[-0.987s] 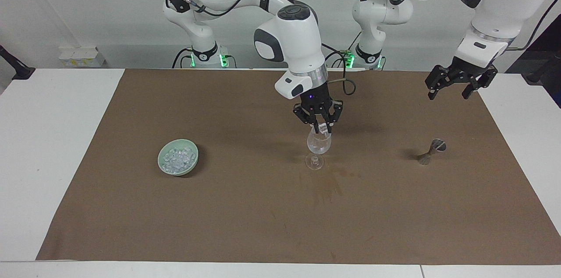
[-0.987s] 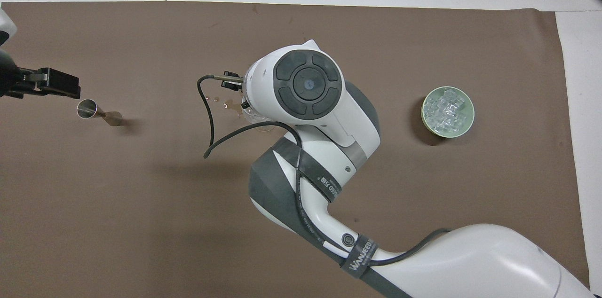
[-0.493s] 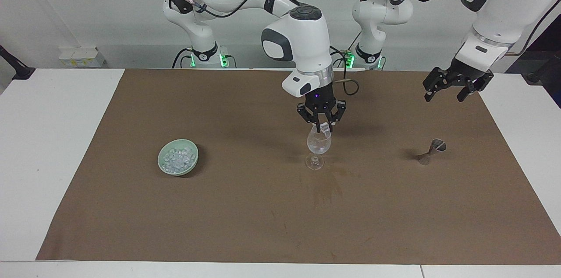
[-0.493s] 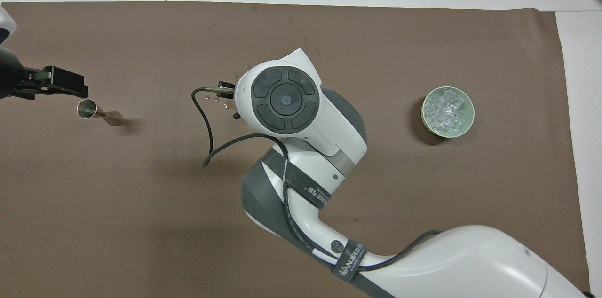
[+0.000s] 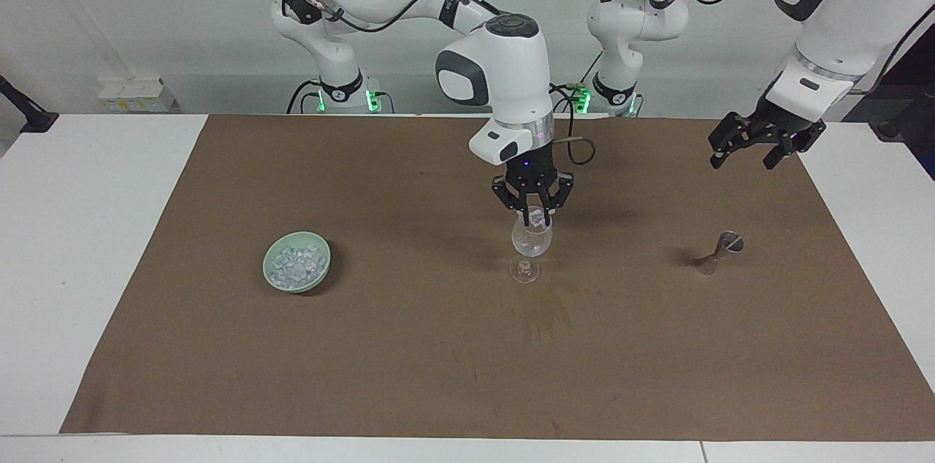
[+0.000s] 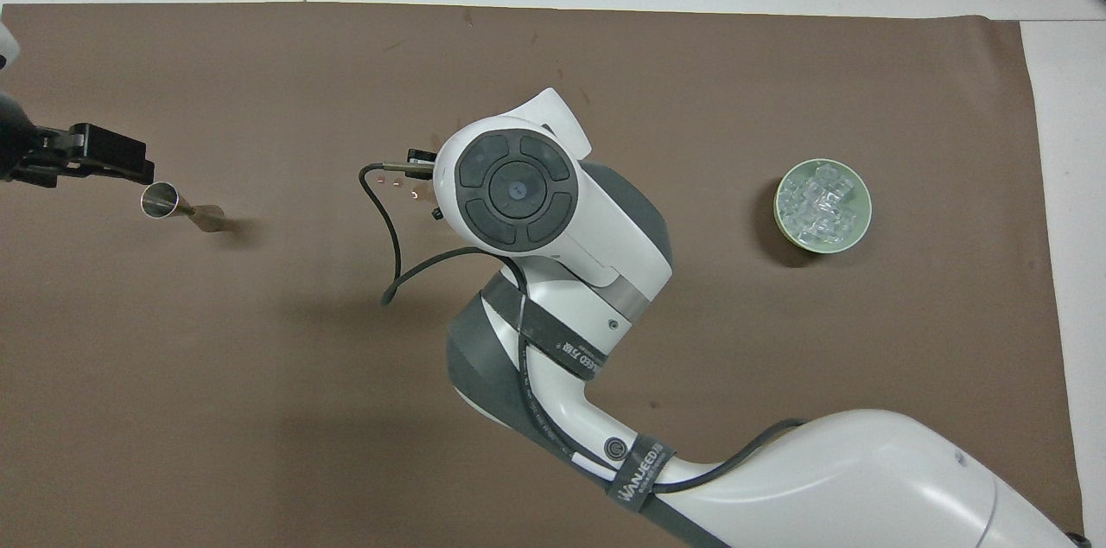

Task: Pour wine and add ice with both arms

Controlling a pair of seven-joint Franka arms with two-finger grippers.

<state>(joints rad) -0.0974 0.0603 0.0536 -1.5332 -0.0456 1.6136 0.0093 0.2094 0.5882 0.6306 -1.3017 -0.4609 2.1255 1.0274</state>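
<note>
My right gripper hangs just over the mouth of the clear stemmed glass at the middle of the mat, shut on a small ice cube. In the overhead view its wrist hides both the gripper and the glass. More ice is heaped in the pale green bowl toward the right arm's end. The silvery jigger with the wine stands toward the left arm's end. My left gripper is open in the air above the mat beside the jigger, holding nothing.
A brown mat covers most of the white table. Dark wet stains mark the mat by the glass's foot. A black cable loops out from the right wrist.
The right wrist has shifted a little and straightened above the glass, still gripping the cube. The left gripper has only drifted slightly near the jigger.
</note>
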